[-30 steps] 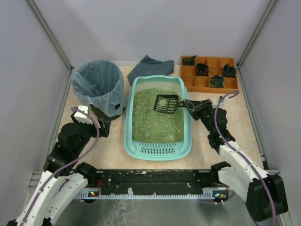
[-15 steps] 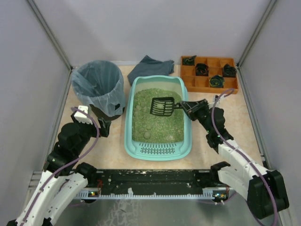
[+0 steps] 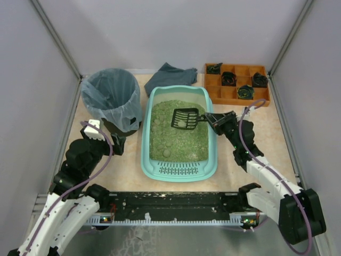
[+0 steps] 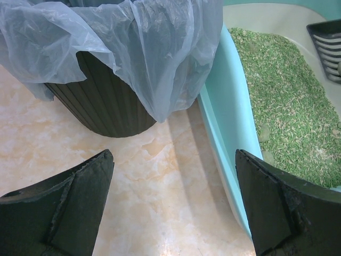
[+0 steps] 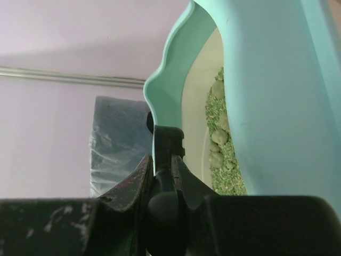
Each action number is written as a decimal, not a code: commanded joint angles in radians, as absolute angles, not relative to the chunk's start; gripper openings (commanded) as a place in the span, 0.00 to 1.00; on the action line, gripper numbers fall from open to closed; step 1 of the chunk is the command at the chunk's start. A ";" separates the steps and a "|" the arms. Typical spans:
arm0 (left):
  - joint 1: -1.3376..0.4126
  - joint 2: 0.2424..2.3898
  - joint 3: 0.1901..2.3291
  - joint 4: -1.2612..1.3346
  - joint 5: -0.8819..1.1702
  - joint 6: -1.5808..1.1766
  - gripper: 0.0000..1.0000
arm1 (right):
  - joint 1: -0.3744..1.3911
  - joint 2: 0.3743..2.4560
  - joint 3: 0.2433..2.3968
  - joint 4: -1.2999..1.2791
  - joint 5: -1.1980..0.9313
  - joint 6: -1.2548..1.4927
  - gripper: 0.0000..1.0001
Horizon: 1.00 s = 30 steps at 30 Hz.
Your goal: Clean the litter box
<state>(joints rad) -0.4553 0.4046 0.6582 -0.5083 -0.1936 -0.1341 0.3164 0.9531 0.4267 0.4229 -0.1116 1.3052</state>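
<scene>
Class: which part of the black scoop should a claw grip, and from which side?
The scoop's handle, from the right: it sticks out toward the litter box's right rim, while the slotted head carries a clump. The right claw holds it there.

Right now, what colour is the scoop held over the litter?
The scoop is black, with a slotted blade; clearest in the top external view.

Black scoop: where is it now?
Top view: the black slotted plastic scoop is over the right half of the turquoise litter box, gripped by the right fingers.
</scene>
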 commanded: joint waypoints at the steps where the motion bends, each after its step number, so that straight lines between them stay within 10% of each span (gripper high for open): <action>1: -0.450 0.397 0.663 -0.489 -0.198 -0.135 1.00 | 0.344 0.986 0.500 0.453 -0.089 1.278 0.00; 30: -0.450 0.398 0.661 -0.486 -0.181 -0.129 1.00 | 0.502 1.142 0.956 0.193 0.096 1.310 0.00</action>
<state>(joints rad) -0.4553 0.3946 0.6582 -0.5079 -0.1921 -0.1337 0.4583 1.0962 0.8120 0.1936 0.0406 1.3125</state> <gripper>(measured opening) 0.998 0.158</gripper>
